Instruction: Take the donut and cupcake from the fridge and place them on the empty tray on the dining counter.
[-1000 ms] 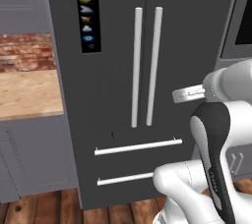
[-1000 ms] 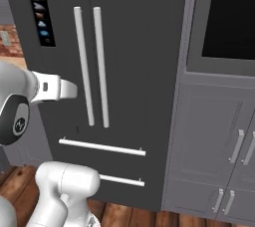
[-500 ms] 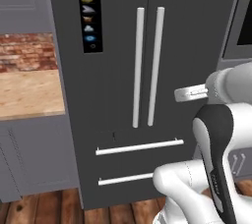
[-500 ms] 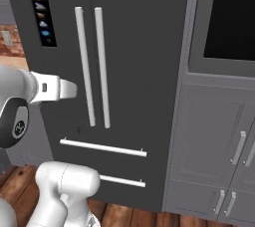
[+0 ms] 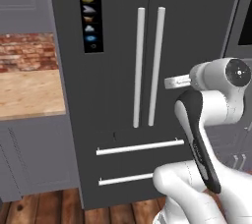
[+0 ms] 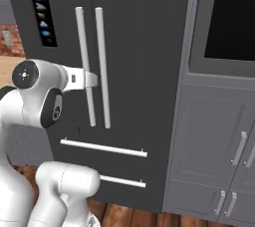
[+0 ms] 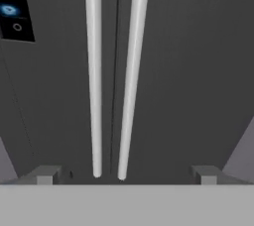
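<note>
Fridge (image 5: 123,85) is standing shut directly ahead of the gripper (image 7: 126,175), its two white bar handles (image 7: 111,71) rising between the fingertips. Gripper jaws are spreading wide, holding nothing, near the handles.

The tall dark grey double-door fridge (image 5: 147,70) stood closed ahead, two long white bar handles (image 5: 148,66) side by side at its middle seam, above two drawer bars (image 5: 140,147). A wood-topped tabletop (image 5: 27,93) adjoined its left; a black built-in oven (image 6: 231,27) sat right, over grey cabinet doors (image 6: 219,141).
</note>
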